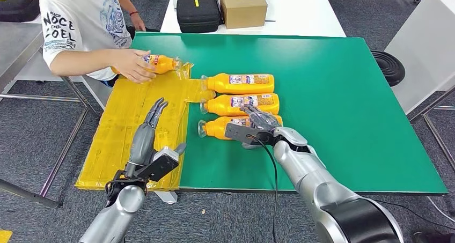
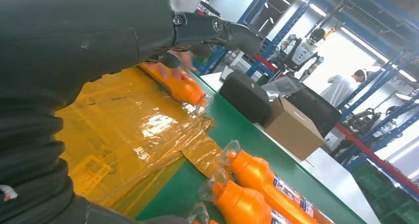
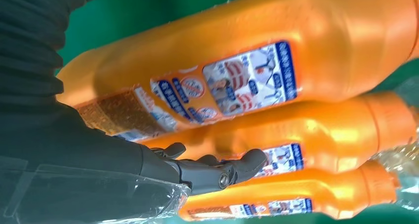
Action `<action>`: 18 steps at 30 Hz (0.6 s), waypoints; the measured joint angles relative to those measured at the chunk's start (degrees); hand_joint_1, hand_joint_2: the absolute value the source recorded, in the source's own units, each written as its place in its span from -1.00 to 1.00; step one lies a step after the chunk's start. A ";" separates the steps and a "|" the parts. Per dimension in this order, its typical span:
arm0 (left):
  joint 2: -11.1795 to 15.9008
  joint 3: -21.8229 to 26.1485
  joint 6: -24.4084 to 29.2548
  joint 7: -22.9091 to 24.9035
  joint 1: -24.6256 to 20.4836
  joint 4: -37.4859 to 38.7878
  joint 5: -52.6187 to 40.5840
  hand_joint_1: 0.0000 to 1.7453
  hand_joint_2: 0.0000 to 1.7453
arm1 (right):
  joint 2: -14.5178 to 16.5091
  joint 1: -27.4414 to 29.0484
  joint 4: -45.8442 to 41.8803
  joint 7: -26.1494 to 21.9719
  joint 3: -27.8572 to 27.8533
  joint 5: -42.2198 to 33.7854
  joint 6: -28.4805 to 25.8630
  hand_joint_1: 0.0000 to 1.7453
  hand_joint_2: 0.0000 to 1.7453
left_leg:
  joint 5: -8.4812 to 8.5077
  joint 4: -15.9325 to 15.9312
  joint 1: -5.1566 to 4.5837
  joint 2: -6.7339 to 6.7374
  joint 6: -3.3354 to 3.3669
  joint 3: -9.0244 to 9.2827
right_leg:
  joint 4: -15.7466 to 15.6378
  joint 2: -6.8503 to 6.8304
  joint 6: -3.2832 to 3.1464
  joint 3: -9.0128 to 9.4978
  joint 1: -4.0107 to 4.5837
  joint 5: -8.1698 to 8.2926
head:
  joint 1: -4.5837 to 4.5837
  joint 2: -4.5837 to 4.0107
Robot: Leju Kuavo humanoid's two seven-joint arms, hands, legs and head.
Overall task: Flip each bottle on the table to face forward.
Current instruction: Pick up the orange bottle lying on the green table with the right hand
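Three orange bottles lie side by side on the green table (image 1: 343, 103), caps pointing left: the far one (image 1: 241, 83), the middle one (image 1: 244, 103) and the near one (image 1: 217, 128). My right hand (image 1: 257, 125) lies over the near bottle (image 3: 247, 61), its fingers (image 3: 217, 172) stretched toward the middle bottle (image 3: 316, 135) and not closed around anything. Above the yellow plastic sheet (image 1: 129, 130), my left hand (image 1: 150, 127) hovers flat with straight fingers (image 2: 217, 31) and holds nothing. A person's hand (image 1: 129, 65) holds a fourth orange bottle (image 1: 158, 64) (image 2: 183, 88) at the sheet's far end.
A person in a white T-shirt (image 1: 80, 23) stands at the table's far left corner. A black case (image 1: 197, 9) and a cardboard box (image 1: 242, 5) sit on the white table behind. Bare green surface spreads to the right of the bottles.
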 joint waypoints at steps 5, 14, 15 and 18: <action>0.00 0.51 -0.08 0.37 0.47 -0.31 -0.25 -1.00 1.00 | 0.03 0.00 0.37 0.01 0.32 -0.22 0.61 -1.00 1.00 | 0.00 0.00 0.00 0.00 0.00 0.01 | 0.00 0.00 0.00 -0.01 0.00 0.00 | -0.01 0.00; 0.00 0.87 -1.07 0.93 0.68 -0.32 -0.05 -1.00 1.00 | -0.65 -0.11 0.89 3.12 0.32 -1.70 2.21 -1.00 1.00 | 0.00 0.00 0.00 0.00 0.00 0.01 | -0.01 0.00 0.00 -0.01 0.00 0.00 | 0.01 0.00; 0.00 0.92 -1.25 1.08 0.71 -0.32 0.03 -1.00 1.00 | -0.80 -0.21 0.95 3.69 0.32 -1.82 2.50 -1.00 1.00 | 0.00 0.00 0.00 0.00 0.00 0.01 | -0.02 0.00 0.00 -0.01 0.00 0.00 | 0.00 0.00; 0.00 1.09 -1.76 1.46 0.79 -0.32 0.14 -1.00 1.00 | -1.21 -0.71 1.16 5.46 0.32 -1.96 3.88 -1.00 1.00 | 0.00 0.00 0.00 0.00 0.00 0.02 | -0.02 0.00 0.00 -0.01 0.00 0.00 | 0.00 0.00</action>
